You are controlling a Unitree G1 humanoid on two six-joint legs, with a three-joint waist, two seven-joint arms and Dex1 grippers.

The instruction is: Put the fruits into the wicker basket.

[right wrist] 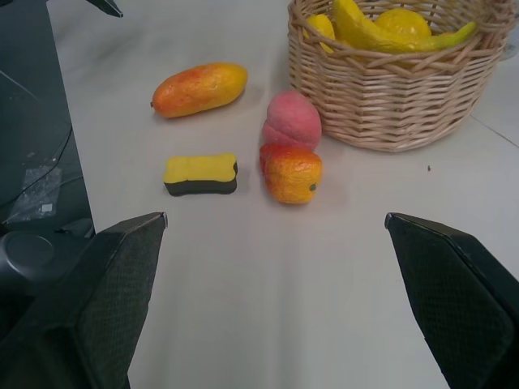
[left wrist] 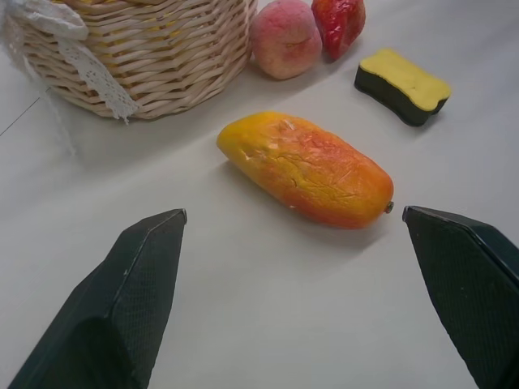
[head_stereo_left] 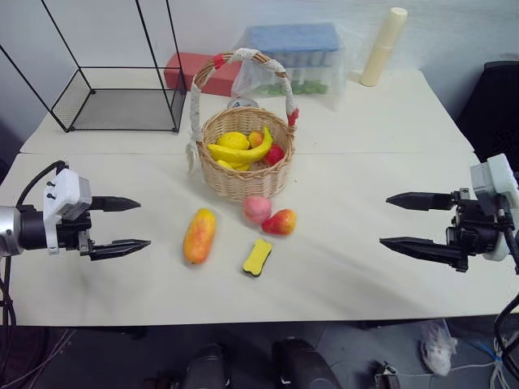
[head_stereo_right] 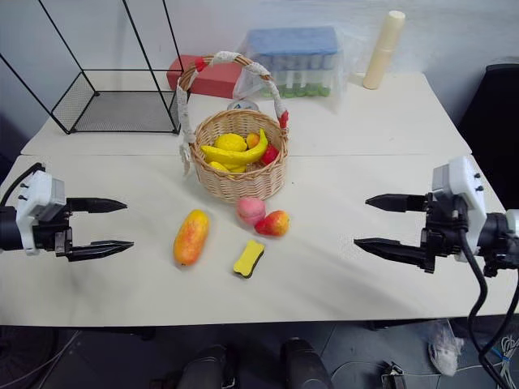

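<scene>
From the head camera, you see the wicker basket mid-counter; mango, peach and small red-orange fruit lie toward the front edge. Your left end effector and right end effector gape empty. In the left wrist view, the mango lies ahead; in the right wrist view, a sponge lies beside the fruits.

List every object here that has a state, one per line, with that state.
Left hand: open, empty, off the table.
Right hand: open, empty, off the table.
Round tan wicker basket: upright, already holding a banana and other fruit.
Elongated orange-yellow mango: lying on the table, outside the basket.
Round pink peach: on the table, beside the basket.
Small red-orange fruit: on the table, against the peach.
Flat yellow sponge: lying flat.
</scene>
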